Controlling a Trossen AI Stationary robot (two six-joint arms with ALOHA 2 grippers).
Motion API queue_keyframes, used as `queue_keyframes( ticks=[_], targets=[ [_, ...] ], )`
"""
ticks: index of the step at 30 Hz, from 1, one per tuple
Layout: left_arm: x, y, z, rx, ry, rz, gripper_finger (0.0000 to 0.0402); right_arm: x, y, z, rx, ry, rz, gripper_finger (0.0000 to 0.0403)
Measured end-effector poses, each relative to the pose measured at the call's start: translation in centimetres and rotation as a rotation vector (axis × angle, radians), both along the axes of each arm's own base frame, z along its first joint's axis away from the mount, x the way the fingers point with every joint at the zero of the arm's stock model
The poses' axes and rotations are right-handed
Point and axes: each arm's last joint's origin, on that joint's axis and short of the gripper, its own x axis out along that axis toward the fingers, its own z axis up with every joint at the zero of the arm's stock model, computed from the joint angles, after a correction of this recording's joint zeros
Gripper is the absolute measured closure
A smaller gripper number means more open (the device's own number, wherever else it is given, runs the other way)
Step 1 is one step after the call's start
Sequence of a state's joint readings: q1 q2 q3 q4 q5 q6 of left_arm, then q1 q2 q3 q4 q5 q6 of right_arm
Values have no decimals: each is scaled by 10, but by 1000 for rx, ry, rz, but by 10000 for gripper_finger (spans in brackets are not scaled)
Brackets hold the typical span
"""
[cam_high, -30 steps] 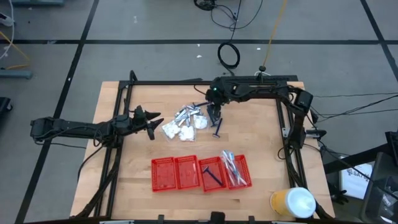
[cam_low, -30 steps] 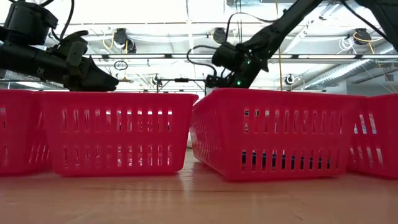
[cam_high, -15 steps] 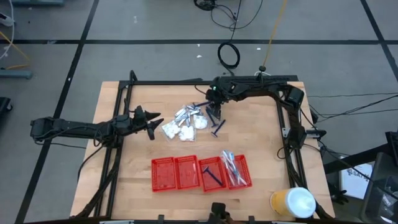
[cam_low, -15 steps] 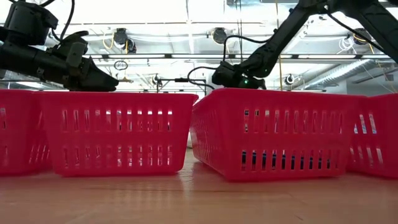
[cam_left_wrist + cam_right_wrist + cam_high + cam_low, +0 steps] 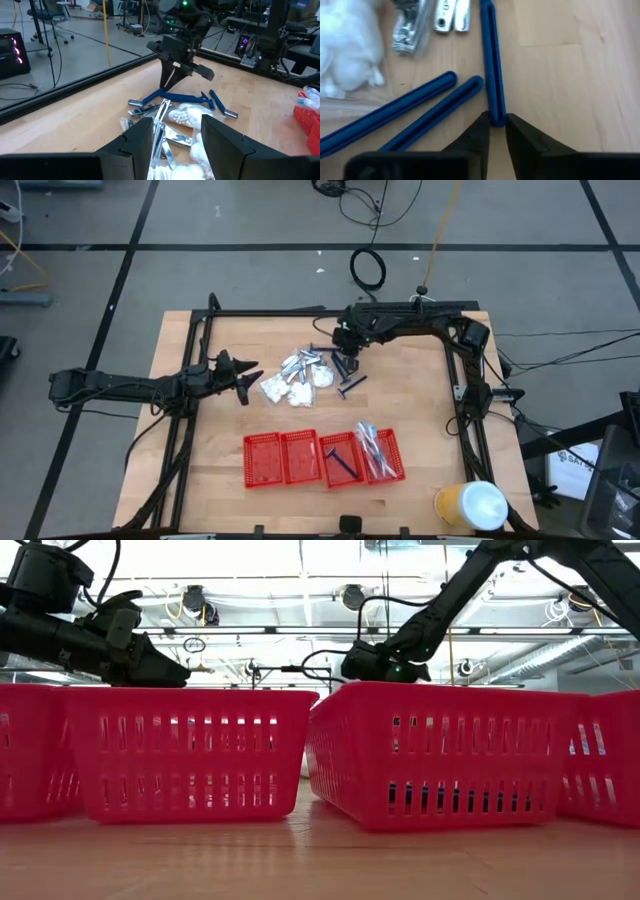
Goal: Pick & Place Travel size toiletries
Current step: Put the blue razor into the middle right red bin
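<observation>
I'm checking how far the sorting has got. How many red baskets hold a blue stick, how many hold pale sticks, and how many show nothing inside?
red basket holding a dark blue stick: 1
red basket holding pale clear-wrapped sticks: 1
red baskets with nothing visible inside: 2
Total: 4

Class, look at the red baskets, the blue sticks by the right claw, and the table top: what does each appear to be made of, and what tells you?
Red baskets: likely moulded plastic, given the uniform colour and slotted walls. Blue sticks: probably plastic, with a smooth, evenly coloured, grooved handle; the right claw is closing on one. Table top: wood, pale with visible grain and plank seams.
</observation>
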State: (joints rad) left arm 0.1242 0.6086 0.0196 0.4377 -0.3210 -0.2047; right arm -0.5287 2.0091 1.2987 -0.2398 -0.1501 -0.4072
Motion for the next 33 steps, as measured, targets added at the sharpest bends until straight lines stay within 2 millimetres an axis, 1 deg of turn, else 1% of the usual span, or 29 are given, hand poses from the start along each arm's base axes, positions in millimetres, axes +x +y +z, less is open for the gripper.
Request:
queue_keyframes(
  ticks=[3,6,8,13,15,17,20,23,26,29,33],
  targets=[
    [0,0,0,0,0,0,236,4,5,1,-40,6,-12,375],
    [0,0,0,0,0,0,236,7,9,4,-91,13,-55,368],
    [0,0,0,0,1,0,236,8,11,6,-88,2,-51,344],
    [0,0,0,0,1,0,236,10,14,7,-72,-9,-76,260],
    [0,0,0,-1,3,0,236,11,15,8,-78,-14,-71,232],
    [0,0,0,-1,5,0,236,12,14,9,-90,-33,-66,212],
    [0,0,-1,-2,14,0,236,16,11,8,-96,-80,-55,198],
    [0,0,-2,-4,23,0,236,19,4,-4,-64,-114,-34,199],
    [0,0,-2,-14,18,2,236,15,-1,-9,-85,-78,-78,218],
    [0,0,-2,-13,20,2,236,11,-3,-11,-50,-43,-95,254],
    [0,0,-2,-11,23,2,236,9,-1,-12,-36,-15,-94,319]
  ],
)
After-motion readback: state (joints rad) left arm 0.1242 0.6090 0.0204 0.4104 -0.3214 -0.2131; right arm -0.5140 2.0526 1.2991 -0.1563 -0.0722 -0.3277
